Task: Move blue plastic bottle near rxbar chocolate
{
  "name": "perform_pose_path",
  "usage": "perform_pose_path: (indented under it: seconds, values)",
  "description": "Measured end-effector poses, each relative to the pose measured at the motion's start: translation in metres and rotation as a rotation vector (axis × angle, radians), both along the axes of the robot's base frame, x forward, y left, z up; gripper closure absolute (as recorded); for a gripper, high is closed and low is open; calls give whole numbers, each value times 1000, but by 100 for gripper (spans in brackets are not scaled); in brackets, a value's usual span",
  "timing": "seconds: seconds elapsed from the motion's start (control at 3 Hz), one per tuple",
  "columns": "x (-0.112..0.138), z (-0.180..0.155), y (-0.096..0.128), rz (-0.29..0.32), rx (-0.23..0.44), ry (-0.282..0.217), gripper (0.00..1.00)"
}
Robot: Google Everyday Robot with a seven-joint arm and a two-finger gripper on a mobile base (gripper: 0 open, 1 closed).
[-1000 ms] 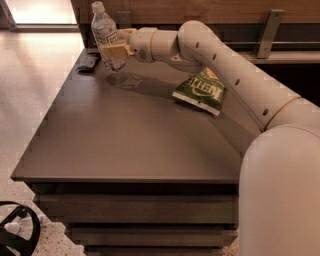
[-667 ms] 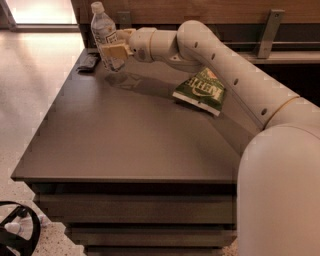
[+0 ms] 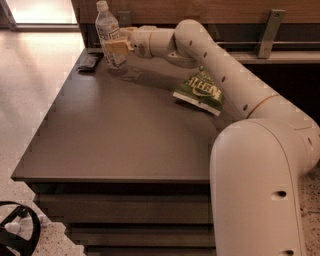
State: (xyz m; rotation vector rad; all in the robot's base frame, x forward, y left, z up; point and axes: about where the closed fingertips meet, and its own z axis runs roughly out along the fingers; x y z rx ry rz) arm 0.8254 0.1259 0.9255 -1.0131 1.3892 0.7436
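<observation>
On the dark brown table (image 3: 125, 145), the end effector (image 3: 116, 48) grasps the blue plastic bottle (image 3: 107, 26) upright at the far left corner, just beside the rxbar chocolate (image 3: 90, 62). A green chip bag (image 3: 200, 91) lies well apart to the right. Pale speckled floor (image 3: 35, 75) spreads left, and a wooden wall (image 3: 210, 9) stands behind.

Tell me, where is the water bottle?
In the camera view, the blue plastic bottle is upright at the far left corner of the table, held by the gripper, just right of the rxbar chocolate.
</observation>
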Motion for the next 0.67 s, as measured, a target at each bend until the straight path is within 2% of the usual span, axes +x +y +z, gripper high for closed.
perform_pose_path:
  seconds: [0.33,0.67]
  values:
    - [17,-7,-5,-24,28,10,100]
    - [22,-9,-10,-64,30,5,100]
